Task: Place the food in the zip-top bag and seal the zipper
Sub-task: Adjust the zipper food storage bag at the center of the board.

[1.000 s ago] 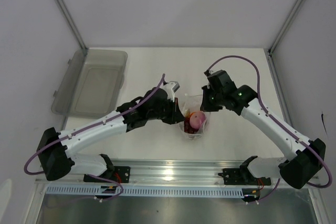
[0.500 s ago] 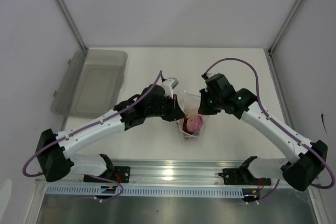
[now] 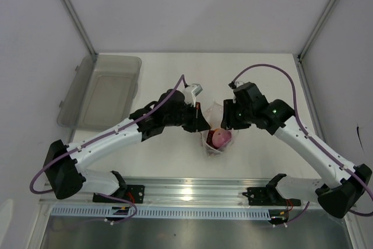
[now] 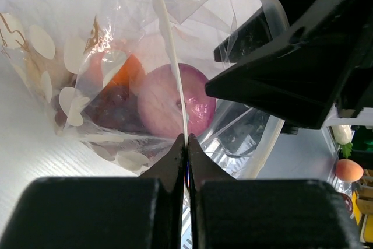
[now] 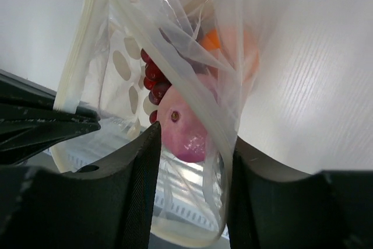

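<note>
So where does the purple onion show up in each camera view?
Top external: the onion is just below centre, a pink blob inside the bag.
Left wrist: the onion sits at the centre, behind the bag's clear film.
Right wrist: the onion is at lower centre, just under the berries.
Shared landmark: the bag, wrapped around the onion in all three views.

White table point(image 3: 175, 80), grey tub point(image 3: 102, 91) on left

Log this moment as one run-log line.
left gripper: shut on zipper | right gripper: open, astride zip-top bag | onion, orange, berries: inside bag
</note>
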{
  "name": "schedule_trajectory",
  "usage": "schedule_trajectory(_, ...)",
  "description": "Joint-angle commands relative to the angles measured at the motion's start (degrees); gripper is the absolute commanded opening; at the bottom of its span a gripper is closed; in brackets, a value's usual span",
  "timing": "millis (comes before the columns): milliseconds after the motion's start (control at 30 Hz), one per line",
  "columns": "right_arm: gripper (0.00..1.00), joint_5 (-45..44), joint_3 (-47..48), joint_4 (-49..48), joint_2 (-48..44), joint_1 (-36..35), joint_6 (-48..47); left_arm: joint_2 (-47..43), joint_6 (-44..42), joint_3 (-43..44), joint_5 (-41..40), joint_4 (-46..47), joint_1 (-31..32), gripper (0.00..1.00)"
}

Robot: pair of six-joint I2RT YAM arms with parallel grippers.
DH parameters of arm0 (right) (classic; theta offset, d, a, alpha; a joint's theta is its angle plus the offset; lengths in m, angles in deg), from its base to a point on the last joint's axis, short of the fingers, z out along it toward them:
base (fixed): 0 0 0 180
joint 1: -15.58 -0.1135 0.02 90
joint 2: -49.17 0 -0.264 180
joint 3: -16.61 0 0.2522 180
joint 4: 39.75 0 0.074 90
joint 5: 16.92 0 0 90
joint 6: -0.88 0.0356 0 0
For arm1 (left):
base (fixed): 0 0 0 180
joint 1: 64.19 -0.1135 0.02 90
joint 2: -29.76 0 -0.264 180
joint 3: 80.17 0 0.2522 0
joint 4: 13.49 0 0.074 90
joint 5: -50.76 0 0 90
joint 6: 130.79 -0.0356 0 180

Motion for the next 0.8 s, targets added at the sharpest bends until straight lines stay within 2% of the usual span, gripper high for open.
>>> schedule_trajectory(0, 0.46, -2.5, 4.6, 3.3, -3.0, 0.4, -0.4, -0.1, -1.5, 2.9, 1.9, 3.5, -0.5, 0.01)
schedule_trajectory(300, 0.43, -4.2, 5.1, 6.8, -5.2, 2.9, -1.4, -1.4, -2.1, 2.4, 2.4, 3.2, -0.9, 0.01)
schedule_trajectory(367, 0.36, -3.8, 4.5, 6.5, -5.6, 3.2, -1.7, -1.5, -2.3, 2.4, 2.9, 3.2, -1.0, 0.01)
schedule_trajectory(500, 0.16, -3.7, 3.7, 5.9, -5.2, 3.6, -2.1, -1.8, -2.6, 2.4, 3.9, 3.2, -1.1, 0.01)
schedule_trajectory(533, 0.07, -3.7, 3.4, 5.5, -5.2, 3.6, -2.2, -1.8, -2.7, 2.5, 4.3, 3.4, -1.2, 0.01)
schedule_trajectory(600, 0.00, -3.6, 2.2, 4.5, -5.2, 3.7, -2.4, -1.6, -3.2, 3.1, 5.3, 3.4, -1.3, 0.00)
schedule_trajectory(767, 0.00, -3.6, 2.5, 5.9, -6.6, 3.9, -1.8, -0.1, -3.8, 6.6, 8.7, 2.8, -1.4, 0.01)
